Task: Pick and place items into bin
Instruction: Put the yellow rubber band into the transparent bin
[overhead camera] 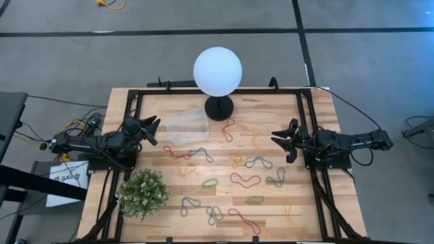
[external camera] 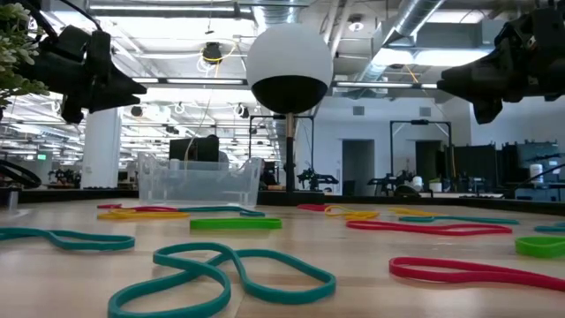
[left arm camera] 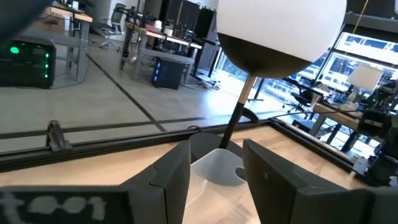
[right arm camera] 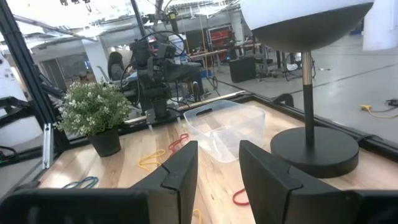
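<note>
Several thin rubber bands in red (overhead camera: 245, 179), green (overhead camera: 209, 183), yellow (overhead camera: 237, 160) and grey-blue (overhead camera: 258, 163) lie flat, scattered over the wooden table; the low view shows a teal one (external camera: 231, 271) nearest. The clear tub (overhead camera: 187, 127) stands on its base near the far edge, left of the lamp; it also shows in the right wrist view (right arm camera: 225, 128). My left gripper (overhead camera: 150, 130) hovers open at the table's left side, just left of the tub. My right gripper (overhead camera: 285, 140) hovers open at the right side, above the table.
A white globe lamp (overhead camera: 218, 71) on a black base (overhead camera: 219, 108) stands at the far middle. A small potted plant (overhead camera: 143, 194) sits at the near left. A black frame (overhead camera: 306, 115) runs along the table's edges.
</note>
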`<control>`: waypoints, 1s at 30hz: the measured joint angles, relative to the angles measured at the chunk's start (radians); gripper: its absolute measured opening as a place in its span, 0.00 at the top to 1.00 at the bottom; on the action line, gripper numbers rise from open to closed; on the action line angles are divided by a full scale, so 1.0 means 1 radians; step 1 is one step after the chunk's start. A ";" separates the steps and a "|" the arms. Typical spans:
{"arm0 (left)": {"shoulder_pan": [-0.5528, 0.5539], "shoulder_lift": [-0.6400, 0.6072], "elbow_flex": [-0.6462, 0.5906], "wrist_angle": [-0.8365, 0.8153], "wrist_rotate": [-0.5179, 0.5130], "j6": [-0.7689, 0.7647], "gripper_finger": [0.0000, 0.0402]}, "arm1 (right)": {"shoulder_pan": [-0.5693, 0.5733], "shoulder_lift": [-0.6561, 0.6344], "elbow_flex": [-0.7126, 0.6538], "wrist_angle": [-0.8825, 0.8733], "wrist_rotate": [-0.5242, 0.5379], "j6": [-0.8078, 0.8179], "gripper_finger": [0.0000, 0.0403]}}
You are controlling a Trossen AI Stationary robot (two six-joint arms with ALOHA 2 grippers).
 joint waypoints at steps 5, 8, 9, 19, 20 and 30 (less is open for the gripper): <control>0.000 0.000 0.000 -0.001 0.000 0.024 0.66 | 0.000 0.000 0.000 0.000 0.000 -0.150 0.72; 0.000 0.000 0.000 -0.002 -0.001 0.024 0.66 | 0.000 0.000 0.000 0.000 0.000 -0.152 0.72; 0.000 0.000 0.000 -0.002 -0.001 0.024 0.66 | 0.000 0.000 0.000 0.000 0.000 -0.152 0.72; 0.000 0.000 0.000 -0.003 -0.001 0.024 0.66 | -0.001 0.000 0.000 0.053 0.009 -0.155 0.72; 0.000 0.000 0.000 -0.004 -0.002 0.024 0.66 | -0.001 0.000 0.000 0.053 0.012 -0.155 0.72; 0.000 0.000 0.000 -0.004 -0.019 0.024 0.66 | -0.001 0.000 0.001 0.136 0.033 -0.209 0.72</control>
